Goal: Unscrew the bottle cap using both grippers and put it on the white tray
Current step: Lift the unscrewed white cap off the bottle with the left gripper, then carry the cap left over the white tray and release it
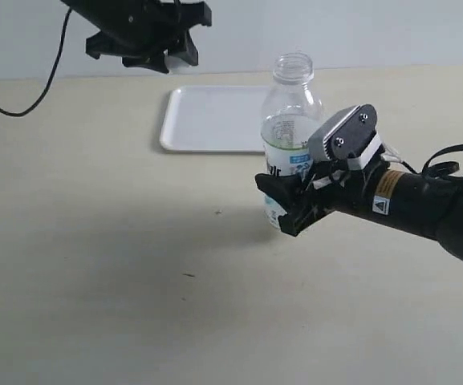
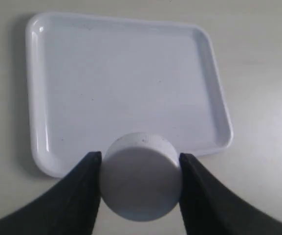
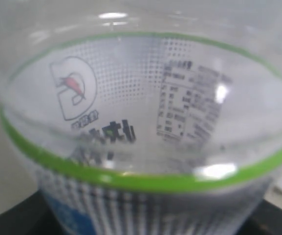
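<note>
Beige table (image 1: pixel 95 281), bottle cap (image 2: pixel 141 178) off and hovering over the white tray (image 2: pixel 121 83).
My left gripper (image 2: pixel 140 159) has its jaws pinched on the cap's sides, up above the tray's rim. I read that as lining up for the drop. My right gripper (image 1: pixel 295 204) is clamped round the lower body of the bottle (image 1: pixel 291 104), which stands just beside the tray's corner with its neck open, I guess to keep it steady. Next I'd lower and let go.
</note>
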Controlling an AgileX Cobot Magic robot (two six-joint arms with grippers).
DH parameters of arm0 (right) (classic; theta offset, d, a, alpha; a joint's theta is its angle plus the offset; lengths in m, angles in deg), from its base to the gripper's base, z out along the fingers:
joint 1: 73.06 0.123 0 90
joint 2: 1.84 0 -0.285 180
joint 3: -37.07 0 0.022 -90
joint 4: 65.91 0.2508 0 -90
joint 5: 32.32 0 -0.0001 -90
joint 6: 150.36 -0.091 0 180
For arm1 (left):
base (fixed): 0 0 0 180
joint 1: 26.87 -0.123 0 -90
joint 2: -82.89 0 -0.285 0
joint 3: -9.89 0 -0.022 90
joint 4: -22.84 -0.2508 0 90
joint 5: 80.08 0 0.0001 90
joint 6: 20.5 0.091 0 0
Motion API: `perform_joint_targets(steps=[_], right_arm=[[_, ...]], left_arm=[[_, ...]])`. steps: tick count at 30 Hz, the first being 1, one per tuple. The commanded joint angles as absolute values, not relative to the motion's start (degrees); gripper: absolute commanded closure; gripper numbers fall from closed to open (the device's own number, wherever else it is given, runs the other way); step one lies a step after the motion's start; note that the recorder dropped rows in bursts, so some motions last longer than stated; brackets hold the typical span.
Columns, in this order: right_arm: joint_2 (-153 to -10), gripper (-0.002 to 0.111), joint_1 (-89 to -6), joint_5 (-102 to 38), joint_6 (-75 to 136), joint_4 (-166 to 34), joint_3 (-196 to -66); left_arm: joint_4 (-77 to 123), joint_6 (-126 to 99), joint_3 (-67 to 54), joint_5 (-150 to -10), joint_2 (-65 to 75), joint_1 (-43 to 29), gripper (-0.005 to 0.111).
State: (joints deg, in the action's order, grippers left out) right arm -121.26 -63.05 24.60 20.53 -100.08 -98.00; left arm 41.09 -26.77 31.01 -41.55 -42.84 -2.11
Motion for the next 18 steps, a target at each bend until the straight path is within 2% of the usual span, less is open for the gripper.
perform_joint_targets(steps=[1, 18], right_arm=[[-122.5, 0.108, -63.0, 32.9, 27.0, -101.3, -97.0], [-124.3, 0.108, -63.0, 34.9, 29.6, -105.6, -97.0]], left_arm=[[40.8, -23.9, 32.2, -44.9, -47.9, -2.4, 0.107], [33.8, -23.5, 60.0, -28.1, -67.0, -2.3, 0.107]])
